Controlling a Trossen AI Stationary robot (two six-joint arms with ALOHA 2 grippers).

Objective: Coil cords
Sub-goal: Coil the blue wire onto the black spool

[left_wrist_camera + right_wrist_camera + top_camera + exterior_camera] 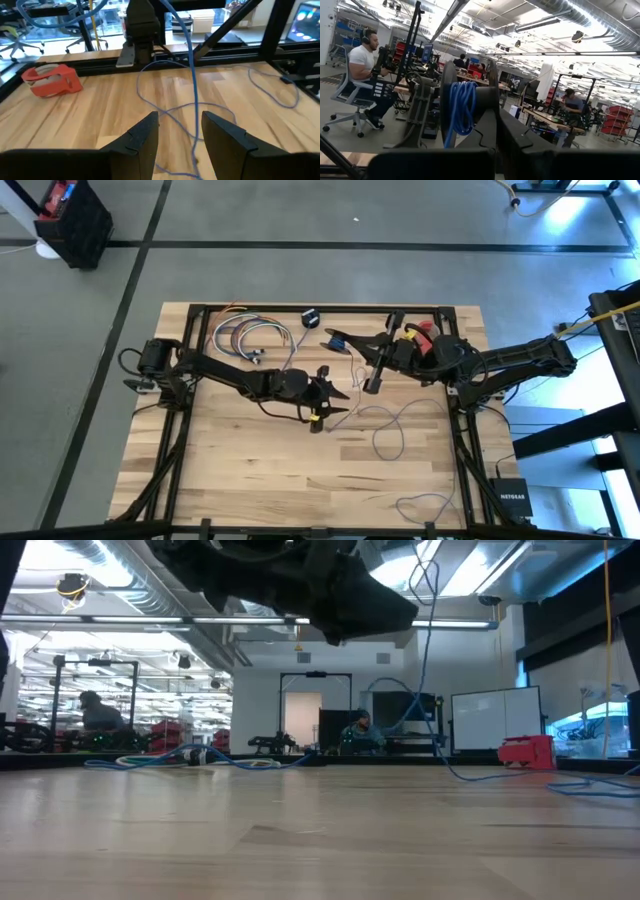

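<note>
Past left pincer (180, 132), cord (192, 85), red tape roll (50, 81)

We are looking straight down on the table (250, 470); level across it; wrists facing forward, sharing the cord (192, 95).

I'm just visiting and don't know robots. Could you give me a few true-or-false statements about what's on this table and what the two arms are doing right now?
1. The left gripper is open, with the cord running between its fingers. True.
2. The red tape roll is held by the left gripper. False: it lies on the table, apart from that gripper.
3. The right gripper is shut. True.
4. A bundle of coloured wires lies near the table's far edge on the left arm's side. True.
5. The whole cord is wound into a tight coil. False: it sprawls in loose loops across the table.
</note>
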